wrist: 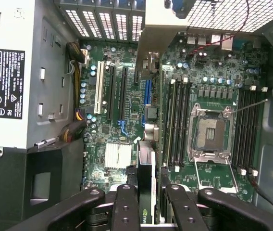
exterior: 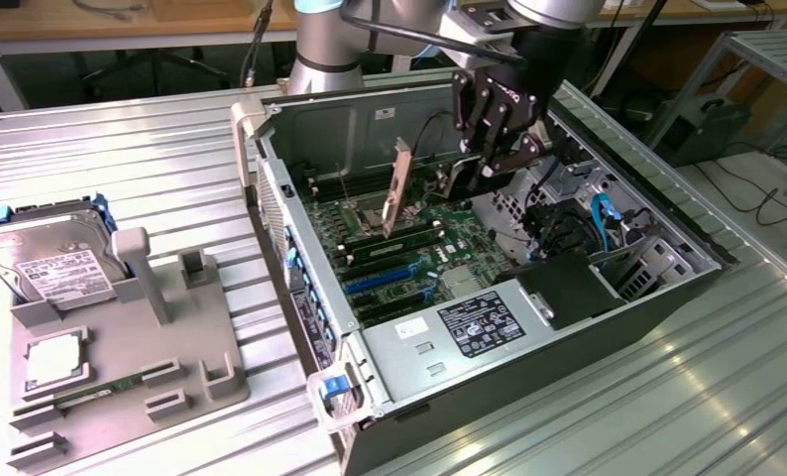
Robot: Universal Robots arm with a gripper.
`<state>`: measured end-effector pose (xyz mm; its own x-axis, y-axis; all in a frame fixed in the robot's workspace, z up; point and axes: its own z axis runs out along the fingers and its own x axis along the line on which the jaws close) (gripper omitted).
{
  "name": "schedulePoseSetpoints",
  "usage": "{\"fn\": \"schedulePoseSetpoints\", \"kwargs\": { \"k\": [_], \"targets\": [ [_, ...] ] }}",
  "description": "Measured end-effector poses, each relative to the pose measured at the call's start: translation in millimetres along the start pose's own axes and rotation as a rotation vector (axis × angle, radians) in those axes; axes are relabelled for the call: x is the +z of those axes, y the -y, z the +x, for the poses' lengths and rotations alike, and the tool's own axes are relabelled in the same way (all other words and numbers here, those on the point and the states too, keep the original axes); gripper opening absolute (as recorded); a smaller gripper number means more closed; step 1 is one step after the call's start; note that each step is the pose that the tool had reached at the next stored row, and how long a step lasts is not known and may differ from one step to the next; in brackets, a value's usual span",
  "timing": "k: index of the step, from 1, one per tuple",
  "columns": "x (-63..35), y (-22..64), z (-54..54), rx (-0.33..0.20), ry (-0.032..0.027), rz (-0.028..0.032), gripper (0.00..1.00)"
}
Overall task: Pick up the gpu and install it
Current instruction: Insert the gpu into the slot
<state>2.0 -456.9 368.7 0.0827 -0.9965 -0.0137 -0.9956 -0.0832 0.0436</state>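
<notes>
Claw point(wrist: 148, 202) gripping gpu point(wrist: 146, 187) on edge, long axis down toward motherboard point(wrist: 208, 72), inside case point(exterior: 658, 297)

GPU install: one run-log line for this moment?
hand: shut on gpu | gpu: edge-on, above motherboard inside open case | seated: cannot tell | hard drive: on fixture outside case

A ribbed silver metal table point(exterior: 143, 169) carries two items. An open black and silver computer case point(exterior: 658, 297) is laid on its side across the middle. A flat grey plastic parts tray point(exterior: 215, 372) is placed beside it, toward the exterior view's left edge.
</notes>
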Motion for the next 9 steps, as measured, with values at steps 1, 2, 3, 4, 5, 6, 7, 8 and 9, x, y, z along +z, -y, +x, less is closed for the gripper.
{"fn": "schedulePoseSetpoints", "kwargs": {
  "k": [1,2,3,4,5,6,7,8,9],
  "targets": [
    [0.4,0.0,0.0,0.000,0.0000,0.0000,0.27],
    [0.8,0.0,0.1,0.000,0.0000,0.0000,0.27],
    [1.1,0.0,0.1,0.000,0.0000,0.0000,0.27],
    [1.5,0.0,0.1,0.000,0.0000,0.0000,0.27],
    [1.8,-0.1,0.2,0.000,0.0001,0.0000,0.27],
    [2.4,-0.6,0.1,0.000,0.0001,0.0000,0.27],
    [3.4,-0.8,0.1,0.000,0.0001,0.0003,0.27],
    [4.1,-1.2,0.1,0.000,0.0002,0.0004,0.27],
    [6.2,-2.2,0.1,0.000,-0.0002,0.0029,0.27]
  ]
}}
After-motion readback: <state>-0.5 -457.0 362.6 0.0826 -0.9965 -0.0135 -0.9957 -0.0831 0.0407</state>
